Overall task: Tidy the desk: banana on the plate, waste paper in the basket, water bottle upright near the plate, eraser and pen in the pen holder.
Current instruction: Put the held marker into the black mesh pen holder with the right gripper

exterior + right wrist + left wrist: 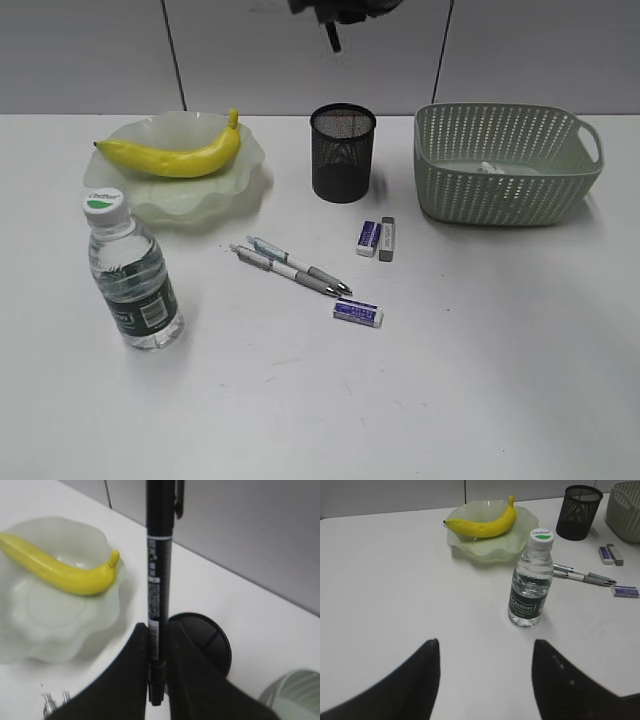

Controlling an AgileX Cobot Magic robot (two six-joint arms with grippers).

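White desk (480,380) against a grey panelled wall. The right wrist view shows the right jaws pinching a black pen (159,580) above the pen holder (202,635). Left jaws spread, water bottle (531,580) ahead.

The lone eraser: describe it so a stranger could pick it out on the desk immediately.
Start at the black mesh pen holder in the middle of the white desk. Come toward the camera past the two erasers lying side by side, to the tips of the two grey-and-white pens. The lone eraser lies just beyond those tips, a white block in a blue-purple sleeve, lying crosswise and nearest the camera.
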